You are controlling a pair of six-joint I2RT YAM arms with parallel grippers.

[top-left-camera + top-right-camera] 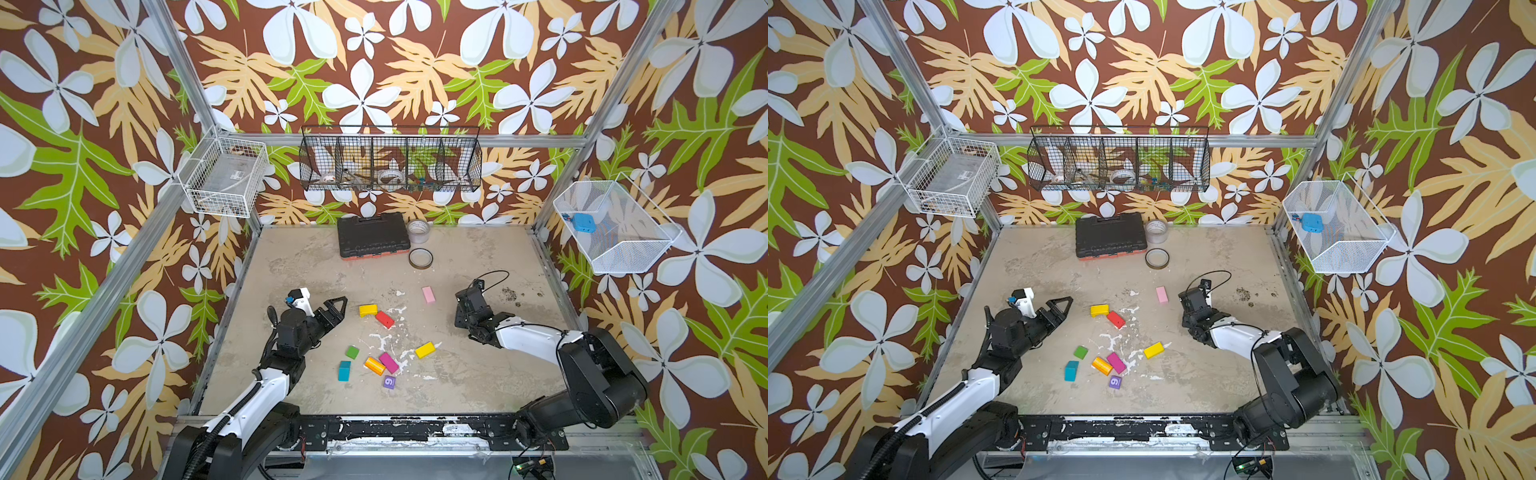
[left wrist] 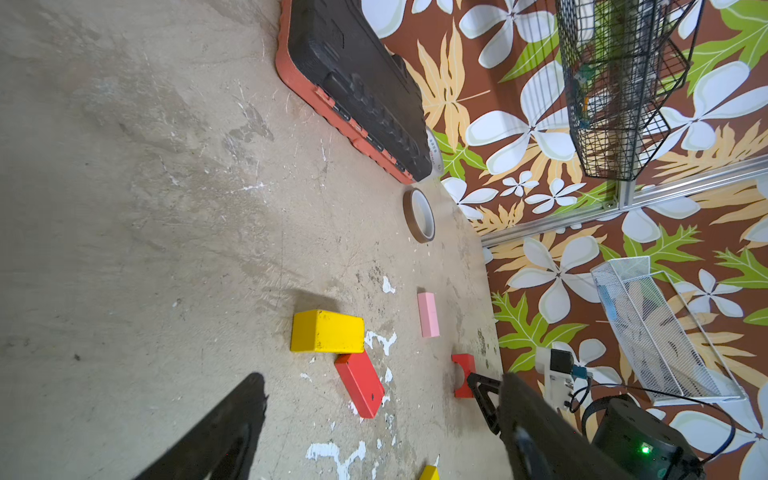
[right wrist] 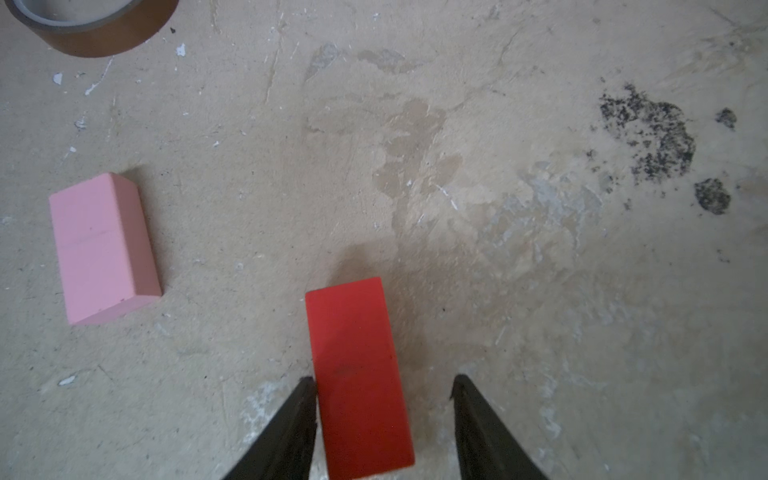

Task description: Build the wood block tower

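Note:
The wood blocks lie scattered singly on the table; no tower is in view. A yellow block [image 1: 368,310] touches a red block [image 1: 385,319], and a pink block [image 1: 428,294] lies further back. Nearer the front are green [image 1: 352,352], teal [image 1: 344,370], orange [image 1: 374,365], magenta [image 1: 389,363], a second yellow [image 1: 425,350] and the purple cube [image 1: 389,382]. My left gripper [image 1: 338,309] hangs open just left of the yellow block, holding nothing. My right gripper [image 3: 383,377] straddles another red block [image 3: 357,374]; one finger touches it and a gap shows at the other.
A black tool case [image 1: 371,235] and two tape rolls [image 1: 420,258] sit at the back of the table. Wire baskets hang on the back wall [image 1: 390,160] and both side walls. A metal rail [image 1: 386,428] edges the front.

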